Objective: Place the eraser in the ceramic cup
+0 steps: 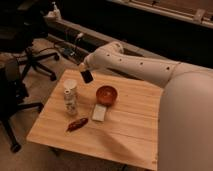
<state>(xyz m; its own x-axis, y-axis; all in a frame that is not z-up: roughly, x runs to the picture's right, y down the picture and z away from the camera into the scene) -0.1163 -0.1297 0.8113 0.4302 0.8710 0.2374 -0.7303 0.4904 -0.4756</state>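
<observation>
The gripper (83, 68) clamps the eraser (87, 76) by its upper end, the black block hanging tilted in the air, long axis near vertical. The ceramic cup (70, 96) stands below at about seven o'clock, close by, mouth up.

Eraser (86, 75): flat black block, tilted, held at the gripper (83, 69); ceramic cup (70, 97): tall, white, upright, below-left of the jaws.
</observation>
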